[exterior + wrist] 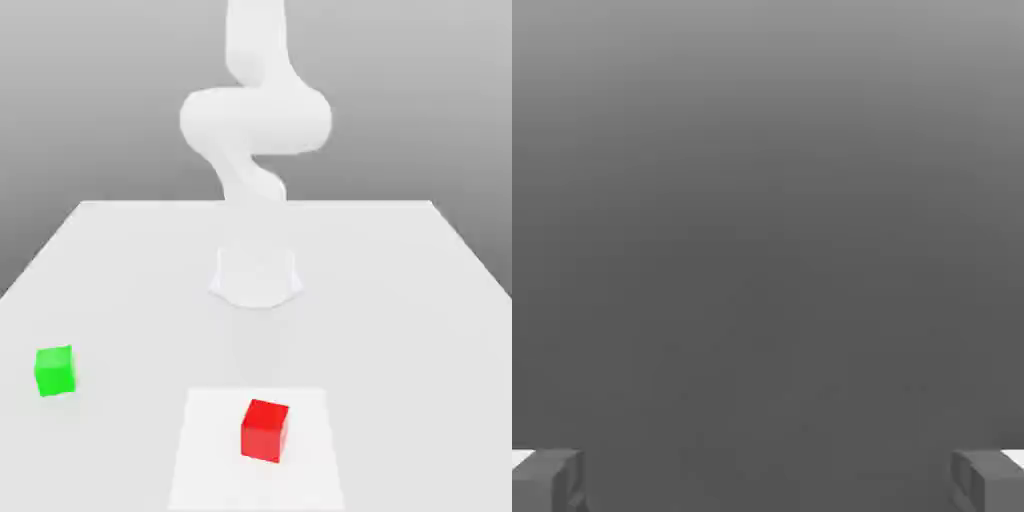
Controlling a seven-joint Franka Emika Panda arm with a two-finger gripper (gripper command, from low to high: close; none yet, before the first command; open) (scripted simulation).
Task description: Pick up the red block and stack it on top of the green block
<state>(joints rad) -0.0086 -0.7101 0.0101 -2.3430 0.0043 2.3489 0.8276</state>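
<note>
The red block [265,430] rests on a lighter square patch of the white table [400,300], near the front middle in the exterior view. Apart from it, toward the exterior view's left, the green block [55,370] sits on the table. The white arm [255,120] rises from its base at the table's middle and bends high above both blocks. In the hand view my gripper [768,480] is open, its two grey fingertips [547,480] standing far apart with nothing between them, facing a plain grey background.
The arm's round base [256,275] stands on the table behind the blocks. The table's far edge [256,203] runs behind the base, and the lighter square patch [210,450] reaches the front.
</note>
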